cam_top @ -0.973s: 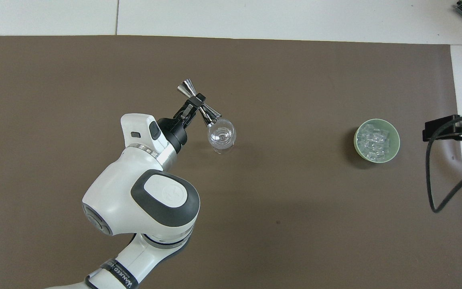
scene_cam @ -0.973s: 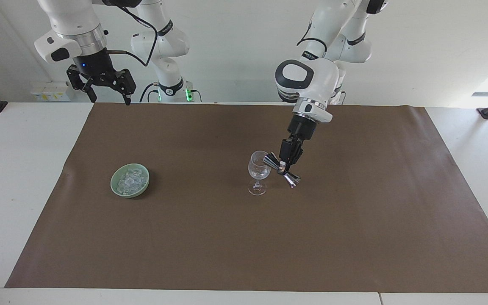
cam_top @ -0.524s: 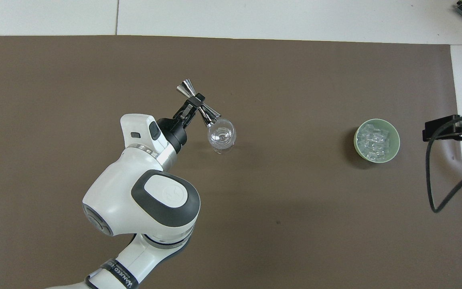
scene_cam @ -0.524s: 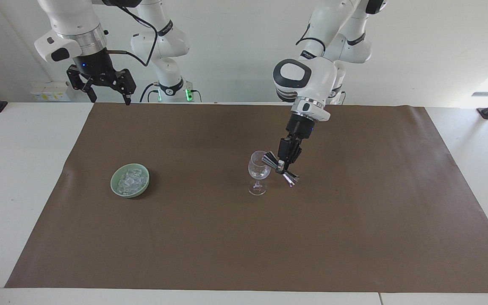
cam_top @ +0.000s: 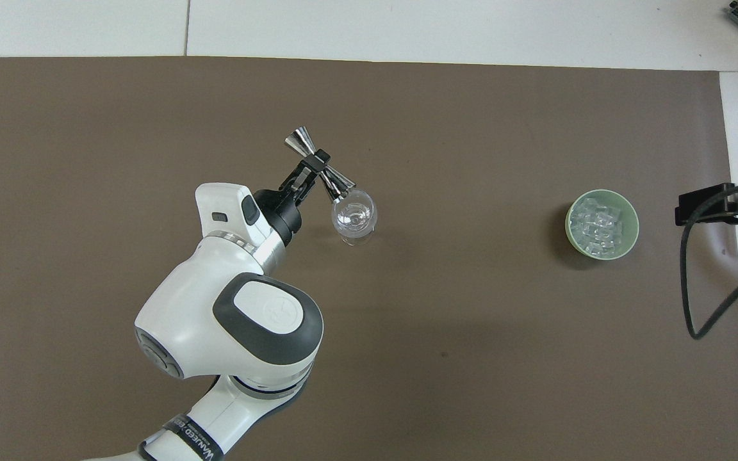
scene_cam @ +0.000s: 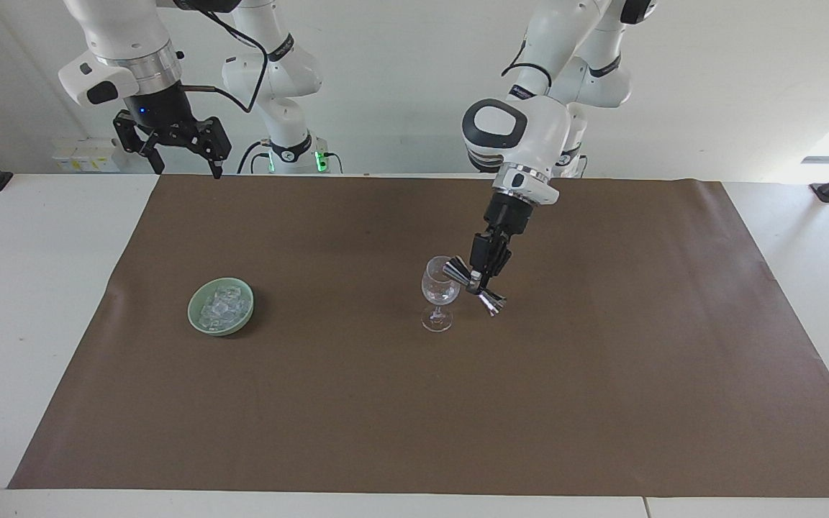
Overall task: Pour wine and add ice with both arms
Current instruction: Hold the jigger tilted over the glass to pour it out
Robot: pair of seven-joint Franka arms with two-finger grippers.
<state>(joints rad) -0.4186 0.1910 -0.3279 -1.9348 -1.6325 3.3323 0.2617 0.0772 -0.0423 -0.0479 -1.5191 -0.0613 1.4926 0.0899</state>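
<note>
- The left gripper (scene_cam: 478,281) (cam_top: 315,165) is clamped on the waist of a steel jigger (scene_cam: 473,286) (cam_top: 318,164), tilted so that one cup sits at the rim of the glass (scene_cam: 440,291) (cam_top: 353,218).
- The glass stands upright near the middle of the brown mat (scene_cam: 601,374).
- The ice (scene_cam: 221,305) (cam_top: 600,225) lies heaped in a green bowl (scene_cam: 198,321) (cam_top: 633,225), toward the right arm's end of the mat, well apart from the glass.
- The right gripper (scene_cam: 183,160) waits with fingers spread, holding nothing, up by the mat's right edge.
</note>
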